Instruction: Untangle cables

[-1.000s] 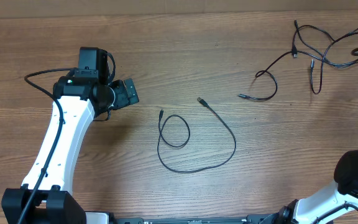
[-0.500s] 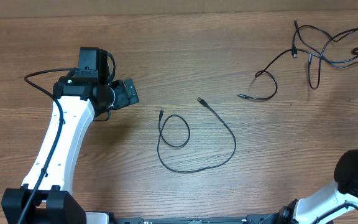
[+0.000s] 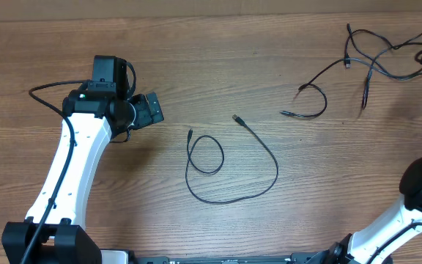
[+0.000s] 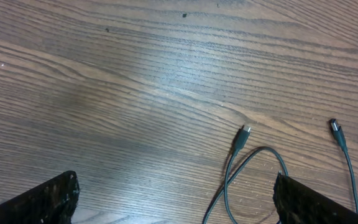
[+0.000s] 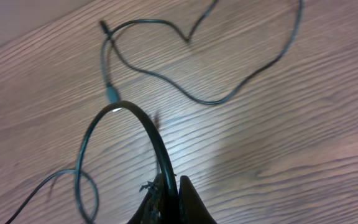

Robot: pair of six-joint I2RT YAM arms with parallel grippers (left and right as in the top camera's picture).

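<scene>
Clenched on a strand of the tangled cables [image 3: 372,60], the right pincer [image 5: 168,194] is held at the far right edge of the table [image 3: 218,66]. Farther left, the left pincer [image 4: 178,199] is held released, well above the wood, near the loose cable [image 3: 276,170] laid mid-table.

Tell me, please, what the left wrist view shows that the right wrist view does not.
Only the left wrist view shows the loose cable lying free, its two plug ends apart, ahead of the left gripper, whose fingers stand wide open and empty. Only the right wrist view shows the tangled cables, with one strand pinched in the shut right gripper. Both show thin black cord on the wooden table.
</scene>
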